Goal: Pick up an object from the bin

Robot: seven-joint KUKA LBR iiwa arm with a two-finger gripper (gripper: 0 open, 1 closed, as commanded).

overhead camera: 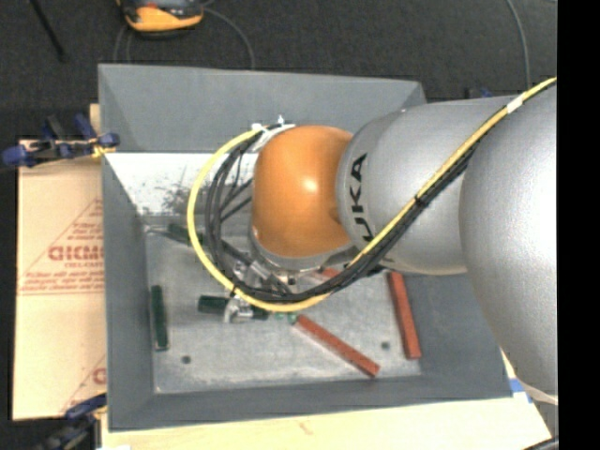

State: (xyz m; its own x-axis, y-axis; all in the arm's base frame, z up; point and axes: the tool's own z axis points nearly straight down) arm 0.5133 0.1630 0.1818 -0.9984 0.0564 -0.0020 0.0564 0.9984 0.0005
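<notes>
Gripper (246,309): hangs low over the floor of the bin (246,368), left of centre, tucked beneath the orange cover (298,193) and the looped cables (214,216). Released or clenched: cannot tell, with cover and cables in the way.

Just left of it, a short green bit (212,303): lies flat on the floor, crosswise in the view, its right end close against the gripper's tip. Touching or apart: cannot tell. Nearest thing to the gripper.

Just right and a little lower, the upper end of a red stick (339,346): lies flat, slanting down and rightward toward the front wall, clear of the gripper.

Farther left, a long green stick (158,318): lies flat near the left wall, pointing front to back, well apart from the gripper, with the green bit between the two.

Farther right, a red bar (405,316): lies near the right wall, nearly front to back, its upper end under the arm (441,204), well apart from the gripper.

Above all this, the arm itself: reaches in from the right and covers the back right of the bin.
</notes>
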